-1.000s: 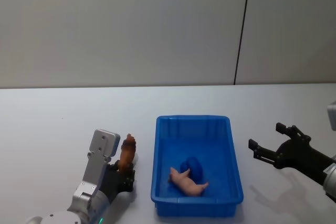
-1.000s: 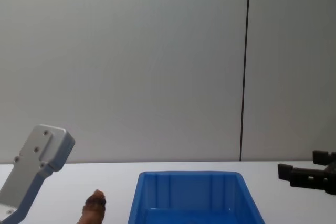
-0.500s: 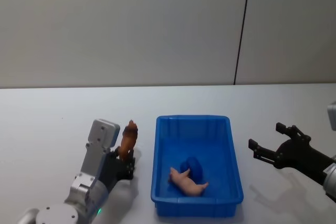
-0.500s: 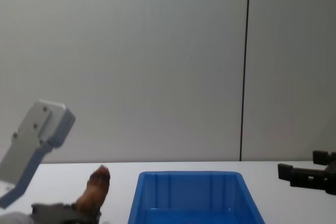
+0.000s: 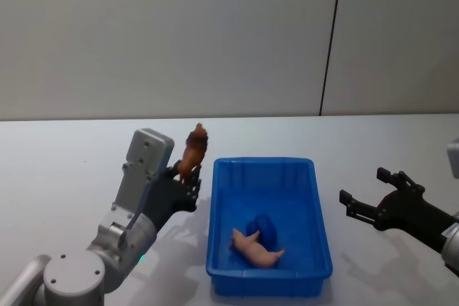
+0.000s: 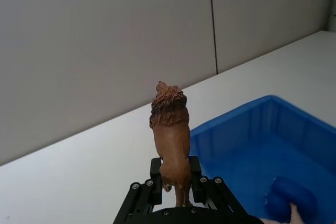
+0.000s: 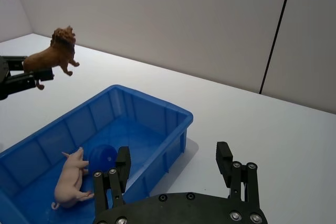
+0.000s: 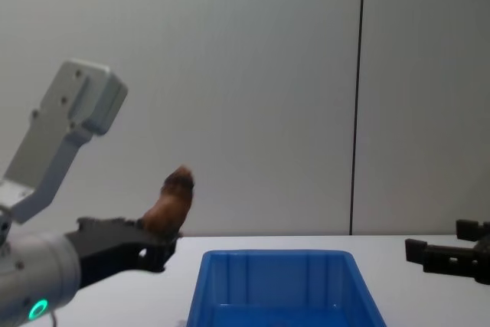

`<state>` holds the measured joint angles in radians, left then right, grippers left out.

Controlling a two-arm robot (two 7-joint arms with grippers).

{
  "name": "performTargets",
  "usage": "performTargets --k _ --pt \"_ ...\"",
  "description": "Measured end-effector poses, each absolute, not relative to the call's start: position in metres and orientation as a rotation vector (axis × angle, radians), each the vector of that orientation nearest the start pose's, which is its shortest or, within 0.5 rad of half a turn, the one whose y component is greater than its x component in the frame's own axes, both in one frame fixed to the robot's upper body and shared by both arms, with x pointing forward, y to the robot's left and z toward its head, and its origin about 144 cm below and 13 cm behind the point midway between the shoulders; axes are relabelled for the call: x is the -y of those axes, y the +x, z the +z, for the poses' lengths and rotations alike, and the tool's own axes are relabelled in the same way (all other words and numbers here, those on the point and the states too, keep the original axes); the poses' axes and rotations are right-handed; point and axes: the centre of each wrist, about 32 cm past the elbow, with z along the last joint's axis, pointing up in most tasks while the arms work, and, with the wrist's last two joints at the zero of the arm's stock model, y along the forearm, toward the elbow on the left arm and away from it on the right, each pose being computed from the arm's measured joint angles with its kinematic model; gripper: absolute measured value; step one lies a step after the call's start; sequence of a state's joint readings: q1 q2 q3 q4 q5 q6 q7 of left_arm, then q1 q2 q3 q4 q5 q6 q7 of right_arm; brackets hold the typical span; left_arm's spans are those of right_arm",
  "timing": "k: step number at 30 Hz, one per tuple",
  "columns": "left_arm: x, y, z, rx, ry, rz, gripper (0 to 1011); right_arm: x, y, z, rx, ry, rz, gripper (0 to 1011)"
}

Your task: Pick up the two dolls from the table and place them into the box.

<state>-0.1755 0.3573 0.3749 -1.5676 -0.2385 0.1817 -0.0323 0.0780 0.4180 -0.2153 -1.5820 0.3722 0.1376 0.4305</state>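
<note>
Lion doll (image 5: 193,152): clamped in left tool (image 5: 185,180), raised at frame centre-left, beside box (image 5: 322,249) rim.
Pig doll (image 5: 256,249): lying in box.
Right tool (image 5: 367,202): fingers apart, right of frame, above worktop (image 5: 64,170).

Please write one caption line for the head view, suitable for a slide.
Left gripper lifts the brown lion doll beside the blue box holding the pink doll.

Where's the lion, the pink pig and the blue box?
lion (image 7: 52,56), right wrist view, on its body.
pink pig (image 5: 257,249), head view, on its body.
blue box (image 5: 268,274), head view, on its near rim.
</note>
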Motion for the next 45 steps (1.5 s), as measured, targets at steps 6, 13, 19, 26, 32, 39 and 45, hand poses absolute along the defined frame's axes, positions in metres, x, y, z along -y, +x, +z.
performTargets --k 6,13,19,26,32,39,45 --pt "-0.213 0.492 1.182 0.065 0.198 1.134 305 0.283 0.474 1.167 -0.078 -0.132 -0.941 1001" --pt "-0.201 0.496 1.179 0.056 0.180 1.058 305 0.283 0.474 1.167 -0.078 -0.132 -0.941 1001" --pt "-0.194 0.497 1.173 0.037 0.173 1.020 371 0.283 0.474 1.167 -0.078 -0.132 -0.941 1001" --pt "-0.189 0.497 1.167 0.023 0.165 0.995 594 0.283 0.474 1.167 -0.078 -0.131 -0.941 1001" --pt "-0.189 0.497 1.165 0.030 0.152 0.994 808 0.283 0.474 1.167 -0.078 -0.132 -0.941 1001" --pt "-0.195 0.495 1.166 0.062 0.125 1.022 958 0.283 0.474 1.167 -0.078 -0.132 -0.941 1001" --pt "-0.205 0.494 1.171 0.123 0.089 1.069 1001 0.283 0.474 1.167 -0.078 -0.131 -0.941 1001"
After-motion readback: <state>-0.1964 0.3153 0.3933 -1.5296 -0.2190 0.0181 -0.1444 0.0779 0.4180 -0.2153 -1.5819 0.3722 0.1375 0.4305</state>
